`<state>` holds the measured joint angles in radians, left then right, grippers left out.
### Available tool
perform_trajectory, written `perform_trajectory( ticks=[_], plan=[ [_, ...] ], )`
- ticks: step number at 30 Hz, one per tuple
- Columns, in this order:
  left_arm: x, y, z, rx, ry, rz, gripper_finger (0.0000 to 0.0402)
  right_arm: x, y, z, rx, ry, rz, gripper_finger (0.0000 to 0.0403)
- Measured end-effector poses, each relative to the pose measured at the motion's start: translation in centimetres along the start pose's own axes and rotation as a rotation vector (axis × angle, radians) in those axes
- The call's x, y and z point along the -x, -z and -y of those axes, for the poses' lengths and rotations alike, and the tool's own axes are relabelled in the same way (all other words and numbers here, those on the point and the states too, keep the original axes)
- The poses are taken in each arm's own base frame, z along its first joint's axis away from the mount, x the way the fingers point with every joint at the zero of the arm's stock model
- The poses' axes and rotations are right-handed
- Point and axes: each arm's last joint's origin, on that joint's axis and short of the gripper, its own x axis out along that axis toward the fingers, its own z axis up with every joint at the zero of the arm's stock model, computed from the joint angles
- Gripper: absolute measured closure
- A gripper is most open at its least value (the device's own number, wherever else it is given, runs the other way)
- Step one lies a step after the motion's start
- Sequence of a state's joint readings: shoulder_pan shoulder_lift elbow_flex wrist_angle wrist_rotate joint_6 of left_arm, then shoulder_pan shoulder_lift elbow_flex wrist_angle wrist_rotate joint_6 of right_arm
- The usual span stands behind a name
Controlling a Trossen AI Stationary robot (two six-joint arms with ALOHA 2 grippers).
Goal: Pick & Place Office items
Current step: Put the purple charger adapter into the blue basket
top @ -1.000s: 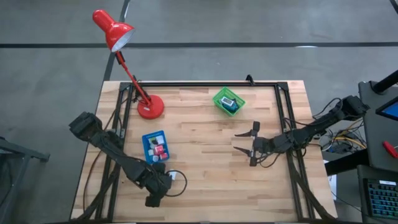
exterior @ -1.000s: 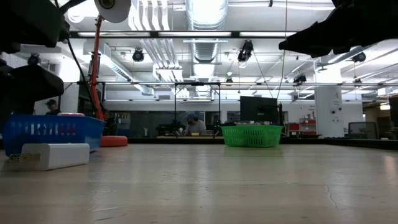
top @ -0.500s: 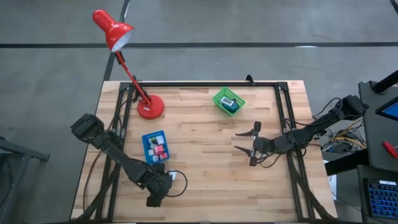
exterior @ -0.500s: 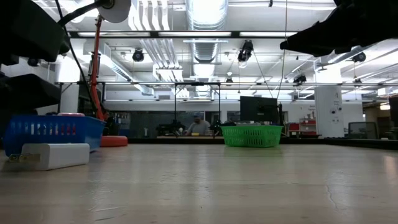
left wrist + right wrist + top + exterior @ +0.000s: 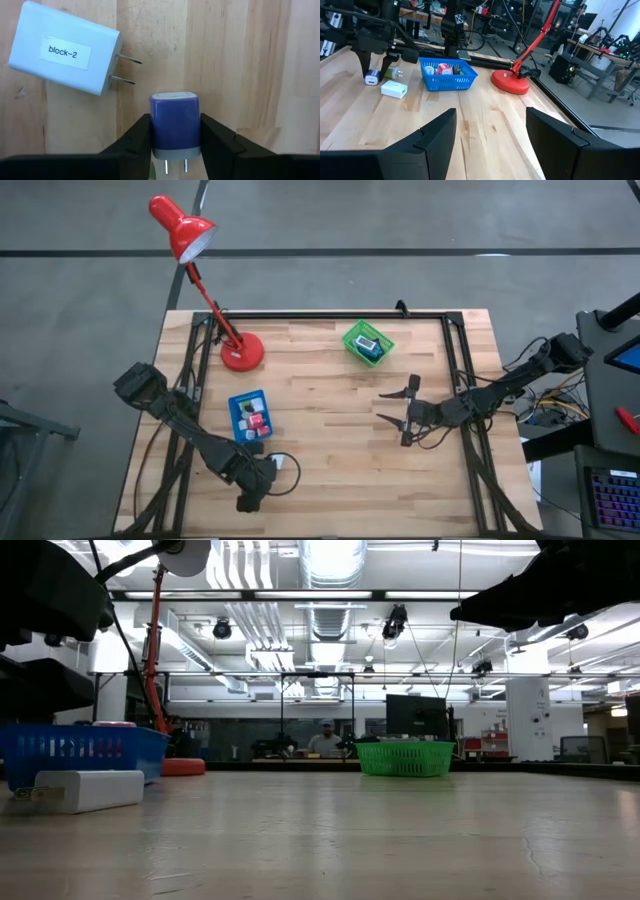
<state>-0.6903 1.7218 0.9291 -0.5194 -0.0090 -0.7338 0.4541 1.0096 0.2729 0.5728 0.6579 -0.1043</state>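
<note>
A purple plug block (image 5: 175, 120) with two prongs lies on the wood near the table's near left; my left gripper (image 5: 175, 137) is shut on it, also seen in the right wrist view. Beside it a white plug block (image 5: 62, 47) labelled block-2 lies flat, prongs toward the purple one. The blue tray (image 5: 236, 402) holds several small pieces, and the green basket (image 5: 351, 338) holds others. My right gripper (image 5: 404, 412) hovers open at the table's right middle, with nothing between its fingers. My left gripper pinches the purple block's two long sides (image 5: 156, 127) between its two fingers (image 5: 132, 145), at the half nearer the prongs. The fingers come steeply from above. The block rests on the table (image 5: 371, 78), prongs toward the wrist.
A red desk lamp stands with its base (image 5: 241, 353) at the far left, just beyond the blue tray. A black frame (image 5: 330, 316) runs along the table's far edge and sides. Bare wood lies between the two arms. People stand in the room behind the table.
In the low view a dark part of my left arm at the picture's left edge has drawn back toward that edge. The white block has stayed where it was.
</note>
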Motion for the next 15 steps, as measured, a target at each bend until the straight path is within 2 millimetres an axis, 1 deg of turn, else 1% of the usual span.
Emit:
perform_trajectory(
  ticks=[6,15],
  plan=[
    [0.0,0.16,0.18,-0.007,0.022,-0.019,0.0277,0.0,0.0,0.0,0.0,0.0,0.0,0.0172],
    [0.08,0.8,0.9,-0.114,0.016,-0.008,0.0277,0.0,0.01,0.0,0.0,0.0,0.0,0.0172]
  ],
)
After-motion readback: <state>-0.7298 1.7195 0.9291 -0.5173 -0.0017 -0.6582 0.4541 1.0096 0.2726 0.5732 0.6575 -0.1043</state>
